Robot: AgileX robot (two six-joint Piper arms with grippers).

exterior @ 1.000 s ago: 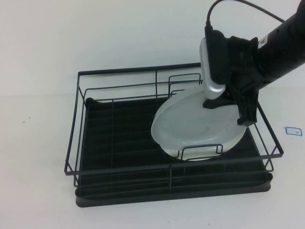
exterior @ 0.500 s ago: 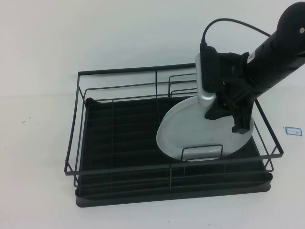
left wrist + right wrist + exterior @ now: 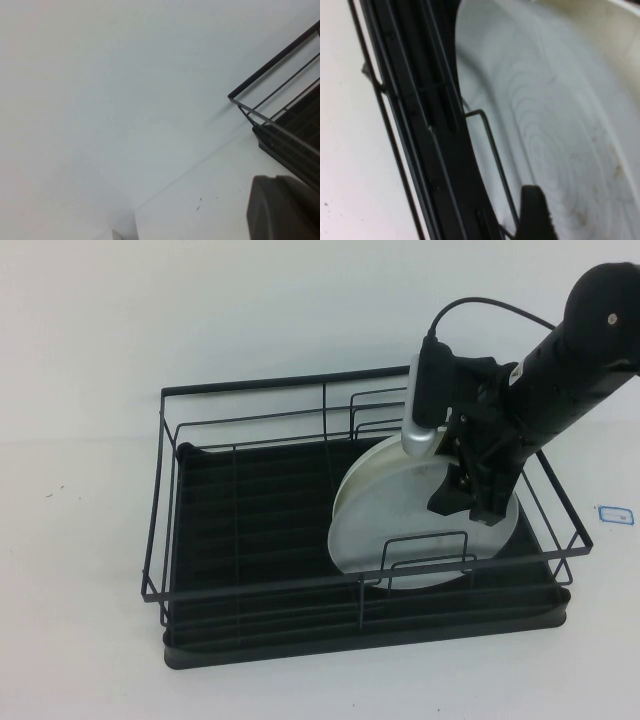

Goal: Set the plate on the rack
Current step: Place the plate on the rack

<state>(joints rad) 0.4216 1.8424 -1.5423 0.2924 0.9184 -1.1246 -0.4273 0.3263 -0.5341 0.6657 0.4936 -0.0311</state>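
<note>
The pale grey plate (image 3: 395,515) stands nearly upright on its edge in the right half of the black wire rack (image 3: 250,510), behind a low wire divider (image 3: 425,545). My right gripper (image 3: 475,502) reaches down from the upper right and is opening at the plate's upper right rim. In the right wrist view the plate's ringed face (image 3: 560,125) fills the picture beside the rack's wires (image 3: 420,100), with one black fingertip (image 3: 532,215) against it. My left gripper (image 3: 285,207) shows only as a dark shape in the left wrist view, off the rack's corner (image 3: 280,135).
The rack sits on a plain white table (image 3: 80,540). Its left half is empty. A small blue-edged tag (image 3: 615,512) lies on the table to the right of the rack.
My right gripper has lowered and turned the plate from a flat tilt to nearly upright, down behind the front divider. The rack has shifted slightly.
</note>
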